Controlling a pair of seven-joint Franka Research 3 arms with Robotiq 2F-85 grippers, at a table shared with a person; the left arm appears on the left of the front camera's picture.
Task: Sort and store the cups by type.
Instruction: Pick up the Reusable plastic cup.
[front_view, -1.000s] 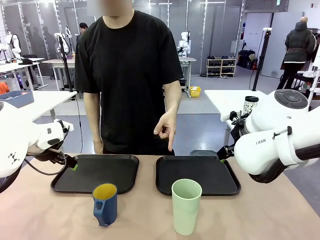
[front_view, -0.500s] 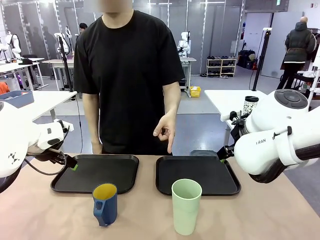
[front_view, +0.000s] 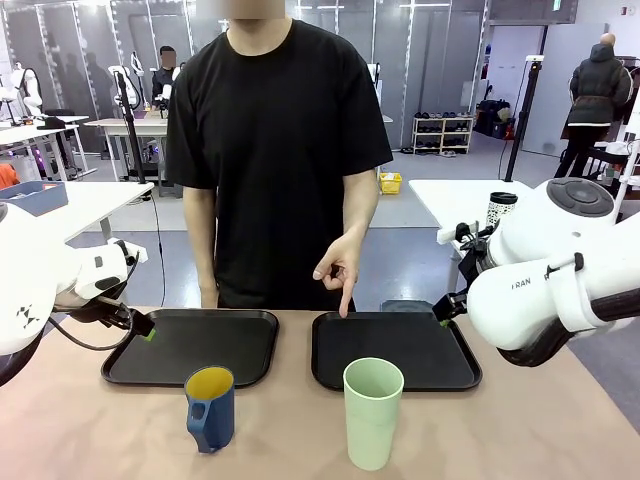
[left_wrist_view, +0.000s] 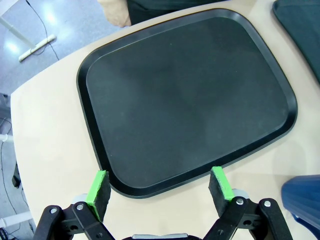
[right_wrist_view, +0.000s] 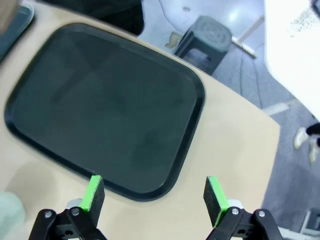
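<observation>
Near the table's front edge stand two cups: a dark blue mug (front_view: 210, 407) with a handle and a yellow inside, and to its right a taller pale green tumbler (front_view: 372, 412). Behind them lie two black trays, the left tray (front_view: 190, 345) and the right tray (front_view: 395, 350), both bare. My left gripper (left_wrist_view: 161, 182) hangs open over the left tray's near edge, with the mug's side (left_wrist_view: 302, 197) off to one side. My right gripper (right_wrist_view: 155, 192) is open above the right tray's (right_wrist_view: 100, 110) outer edge. A person's hand (front_view: 340, 268) points a finger down at the right tray's far left corner.
The person stands at the far side of the table, between the two trays. My left arm (front_view: 40, 285) and right arm (front_view: 545, 275) flank the table. A white table with a speckled travel cup (front_view: 500, 209) stands behind on the right.
The person has shifted a little to the right and lowered the pointing hand to the right tray's far edge. Both arms and both cups have stayed still.
</observation>
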